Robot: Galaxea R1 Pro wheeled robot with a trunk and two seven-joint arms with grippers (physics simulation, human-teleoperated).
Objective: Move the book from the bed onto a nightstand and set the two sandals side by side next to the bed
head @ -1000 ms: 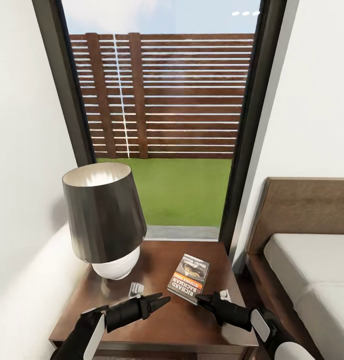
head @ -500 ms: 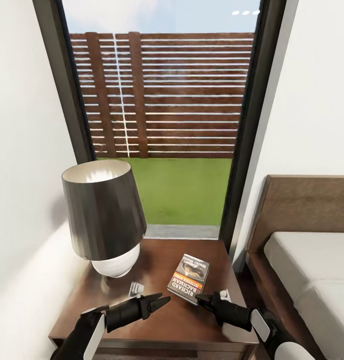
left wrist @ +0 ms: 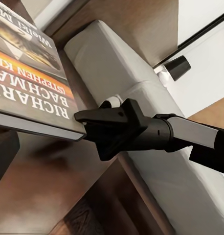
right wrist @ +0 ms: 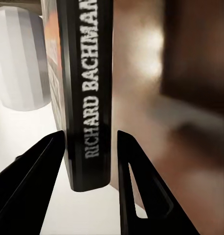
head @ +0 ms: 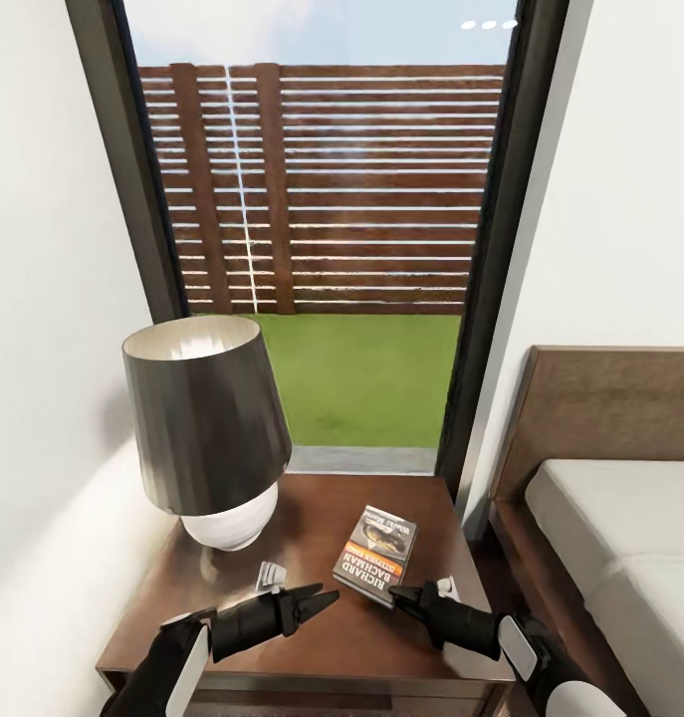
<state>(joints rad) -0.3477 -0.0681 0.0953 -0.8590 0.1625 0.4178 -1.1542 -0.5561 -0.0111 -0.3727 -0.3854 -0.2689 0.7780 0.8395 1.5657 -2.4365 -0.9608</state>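
Held by the right gripper above the glossy dark reddish-brown wooden nightstand [head: 312,637], the thin paperback book with the orange band and "Richard Bachman" lettering [head: 375,554] lies between the two grippers.

Left gripper [head: 322,600]: black fingers parted in an open V above the nightstand top, holding nothing, well clear of the book's left edge. A lamp with a dark conical shade and white rounded base [head: 207,438] stands beyond it.

Right gripper [head: 401,596]: jaws closed on the book at its spine. In the right wrist view the black fingers [right wrist: 41,176] flank the spine [right wrist: 87,93].

Right of this gripper stands the dark-framed bed with off-white mattress [head: 620,558].
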